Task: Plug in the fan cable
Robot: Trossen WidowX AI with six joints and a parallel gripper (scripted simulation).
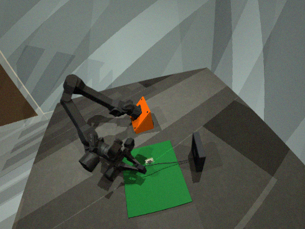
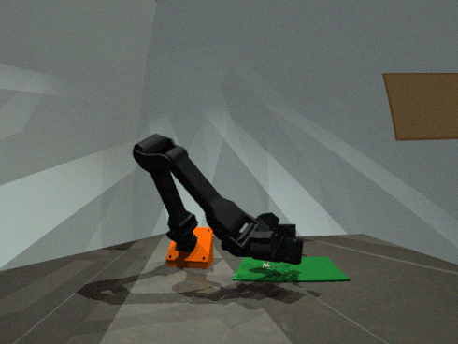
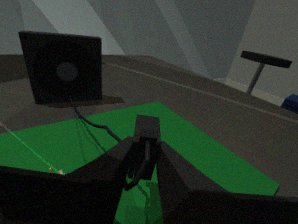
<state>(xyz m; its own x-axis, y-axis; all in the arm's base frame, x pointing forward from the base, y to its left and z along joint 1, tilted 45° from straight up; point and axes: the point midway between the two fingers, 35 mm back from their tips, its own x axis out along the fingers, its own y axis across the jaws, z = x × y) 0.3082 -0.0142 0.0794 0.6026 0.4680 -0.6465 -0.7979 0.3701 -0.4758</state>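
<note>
The green board point(image 1: 159, 196) point(image 2: 327, 275) point(image 3: 210, 155) lies flat on the table. The small white header point(image 1: 149, 160) point(image 2: 266, 265) stands on it; a pale bit of it shows at the left in the wrist view. My gripper point(image 1: 144, 170) point(image 3: 145, 144) is shut on the black plug point(image 3: 148, 125), above the board and to one side of the header, not over it. The cable point(image 3: 94, 124) runs from the plug to the black fan point(image 1: 198, 152) point(image 3: 65, 67). The plug's lower end and its height above the board are hard to tell.
The fan stands upright on the table beyond the board's edge, with the cable crossing the board. The orange base block point(image 1: 144, 123) point(image 2: 204, 248) stands behind the board in the top view. A stool point(image 3: 265, 60) and a blue object point(image 3: 291, 103) are far off.
</note>
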